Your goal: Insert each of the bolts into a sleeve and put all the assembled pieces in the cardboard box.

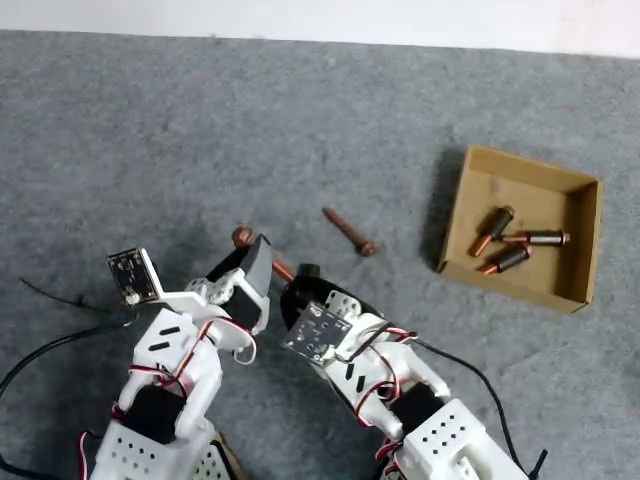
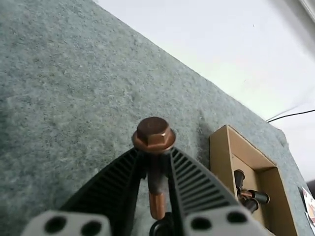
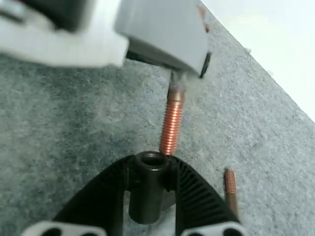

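overhead, the left arm is seen at 7 o'clock of the grey mat; the left gripper is clamped on the held bolt by its shank, just under the hexagonal head, and the head is pushed out beyond the fingertips; the copper thread of this bolt is pointed toward 4 o'clock in the high view; just beside it, toward 6 o'clock of the mat, the right gripper is closed around the black sleeve, whose open mouth is turned toward the thread; the threaded tip is met by the rim of that mouth, and whether it has gone inside cannot be told; a loose bolt is seen lying flat on the mat at 1 o'clock of the two grippers, touched by neither; farther on, at 3 o'clock of the mat, the cardboard box is set well apart from both arms; three assembled pieces are laid on its floor, close together, near its middle.
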